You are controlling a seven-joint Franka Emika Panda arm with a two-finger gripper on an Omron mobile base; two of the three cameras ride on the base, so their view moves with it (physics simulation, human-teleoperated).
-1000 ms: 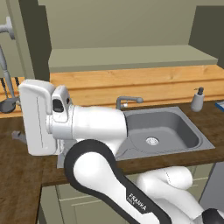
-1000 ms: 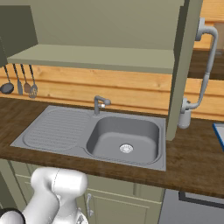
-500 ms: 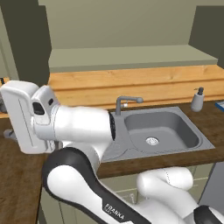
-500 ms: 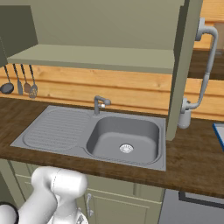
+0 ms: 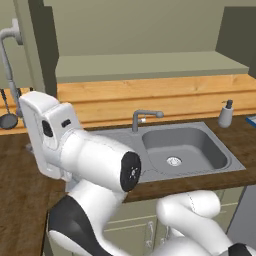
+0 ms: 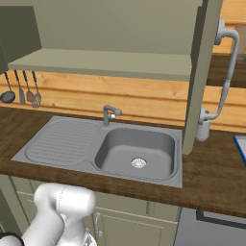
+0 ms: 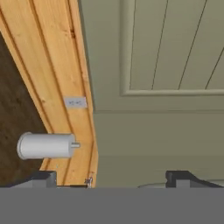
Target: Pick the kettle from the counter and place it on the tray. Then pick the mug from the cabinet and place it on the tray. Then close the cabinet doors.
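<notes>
My gripper [image 7: 111, 178] is open, with nothing between its dark fingertips [image 7: 43, 177]. It faces an olive-grey panelled surface [image 7: 175, 48] beside wooden wall boards [image 7: 52, 65]; which panel this is I cannot tell. In the left base view my white hand [image 5: 45, 132] hangs over the left part of the dark wood counter [image 5: 15, 190]. The cabinet [image 5: 145, 65] stands open with a bare pale shelf. Its left door shows its bar handle [image 5: 7, 47], and the right door [image 6: 202, 72] sticks out towards me. A blue corner of the tray [image 6: 240, 144] shows at the right edge. Kettle and mug are out of view.
A grey steel sink [image 6: 137, 153] with a faucet [image 6: 109, 114] is set into the counter. A soap dispenser [image 5: 226, 114] stands right of it. Utensils [image 6: 21, 89] hang on the wall at the left. A pale grey cylinder [image 7: 46, 145] sits near the wall boards.
The arm has swung over the left counter and its forearm has dropped nearer the camera. The jaws have stayed open. The sink has not shifted, but the cabinet's left door has swung a little towards closed.
</notes>
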